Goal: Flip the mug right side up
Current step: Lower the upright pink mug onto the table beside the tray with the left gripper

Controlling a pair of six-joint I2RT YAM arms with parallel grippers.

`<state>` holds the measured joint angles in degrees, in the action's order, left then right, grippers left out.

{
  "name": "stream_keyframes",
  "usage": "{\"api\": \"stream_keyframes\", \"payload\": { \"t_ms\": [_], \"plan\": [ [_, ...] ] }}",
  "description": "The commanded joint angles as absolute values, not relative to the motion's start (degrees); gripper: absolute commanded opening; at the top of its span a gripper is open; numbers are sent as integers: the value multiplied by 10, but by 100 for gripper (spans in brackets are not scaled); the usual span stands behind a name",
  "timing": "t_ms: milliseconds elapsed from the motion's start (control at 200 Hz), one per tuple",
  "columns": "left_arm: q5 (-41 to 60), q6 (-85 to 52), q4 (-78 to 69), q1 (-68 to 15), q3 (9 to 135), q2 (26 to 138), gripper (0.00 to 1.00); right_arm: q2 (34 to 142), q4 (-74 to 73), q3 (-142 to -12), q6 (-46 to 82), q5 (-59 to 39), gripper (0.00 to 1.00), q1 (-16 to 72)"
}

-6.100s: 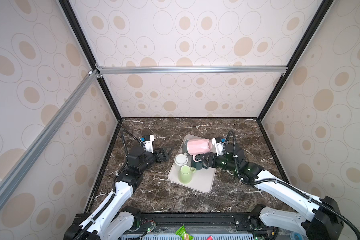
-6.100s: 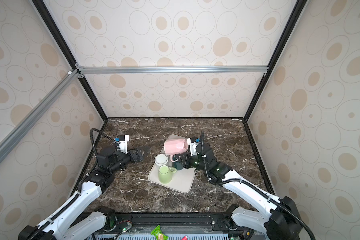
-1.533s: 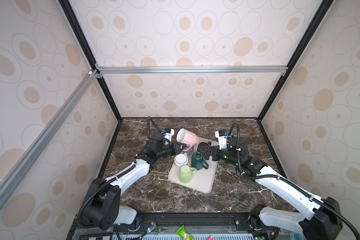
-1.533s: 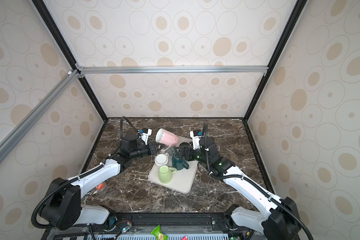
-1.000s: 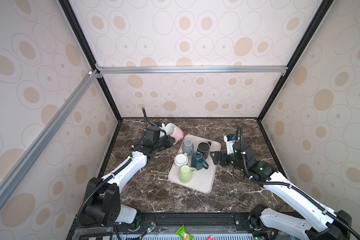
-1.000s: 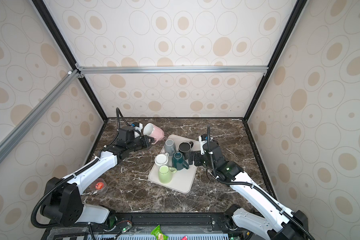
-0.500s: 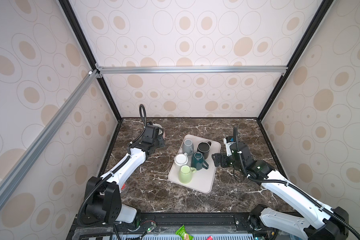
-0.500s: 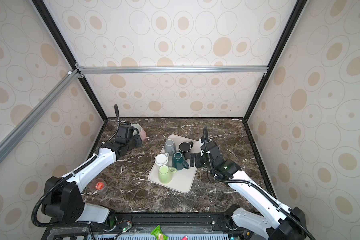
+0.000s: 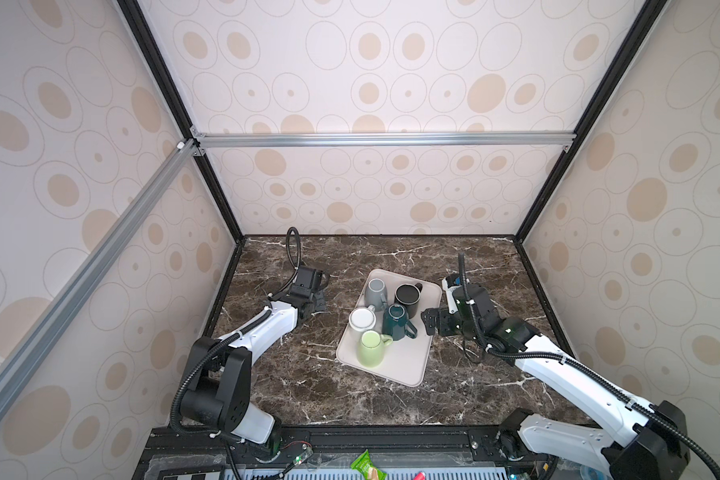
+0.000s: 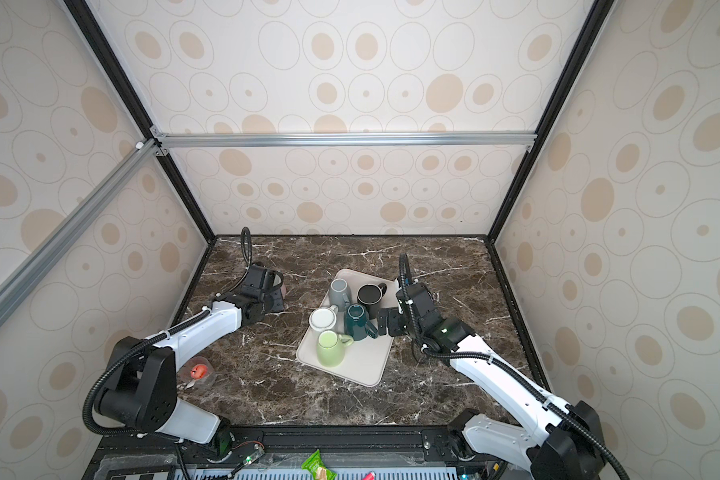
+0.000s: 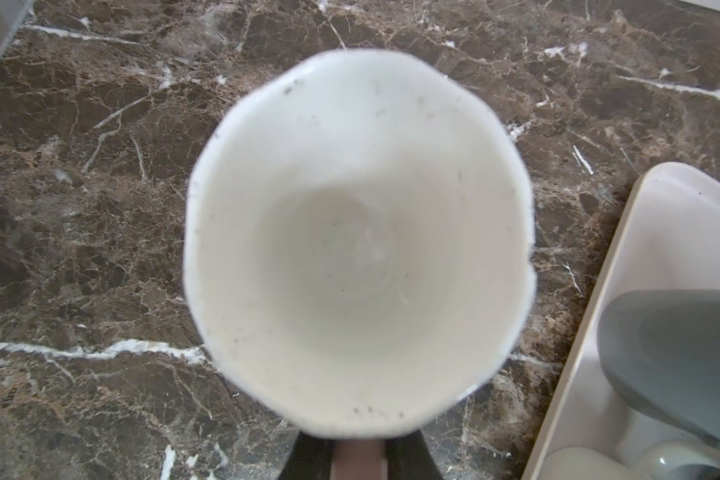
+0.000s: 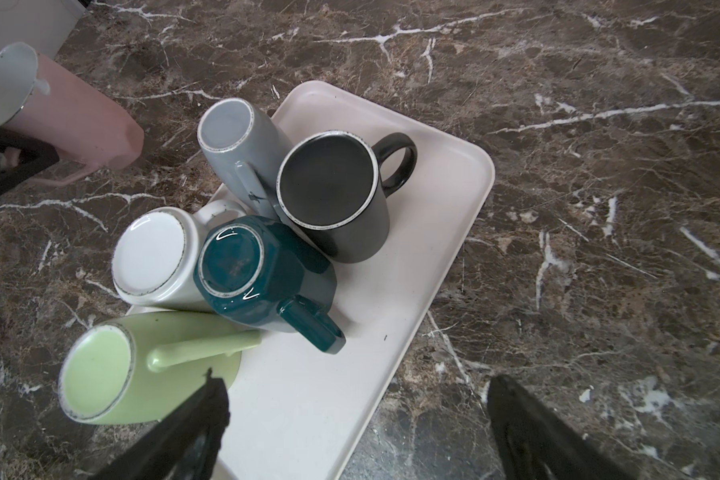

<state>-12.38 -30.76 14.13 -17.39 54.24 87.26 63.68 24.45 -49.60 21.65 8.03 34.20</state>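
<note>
1. Pink mug (image 12: 80, 124) – it stands mouth up off the tray (image 12: 474, 166), on the left side of the marble bench (image 12: 599, 208); the left wrist view looks straight down into its white inside (image 11: 358, 249).
2. In a top view only a sliver of the pink mug (image 10: 283, 287) shows past the left arm's wrist. Whether its base touches the bench cannot be told.
3. The left tool (image 11: 358, 459) is clamped on the mug's handle: a strip of pink sits between its two black fingers (image 11: 308, 457).
4. The right tool (image 12: 356, 384) has its jaws wide apart and holds nothing – it hovers just beside the tray's right edge, near the teal mug (image 12: 242, 266).
5. The tray lies at the middle of the bench with five mugs crowded at its far-left part.
6. The grey mug (image 12: 233, 137), white mug (image 12: 150, 253), teal mug and light green mug (image 12: 100, 374) all show their bases upward.
7. The black mug (image 12: 329, 183) stands beside the grey one, handle pointing away from it; whether its mouth or base faces up is unclear.
</note>
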Motion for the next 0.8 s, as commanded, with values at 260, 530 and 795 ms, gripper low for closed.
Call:
{"api": "stream_keyframes", "payload": {
  "t_ms": [260,530,795],
  "plan": [
    [-158,-302,79,-169,559,907,0,659,253,-496,241,72,100,339],
    [-153,-308,98,-169,562,923,79,657,274,-503,252,86,100,338],
    [-146,-326,87,-170,507,848,98,664,297,-506,213,58,100,337]
  ]
}}
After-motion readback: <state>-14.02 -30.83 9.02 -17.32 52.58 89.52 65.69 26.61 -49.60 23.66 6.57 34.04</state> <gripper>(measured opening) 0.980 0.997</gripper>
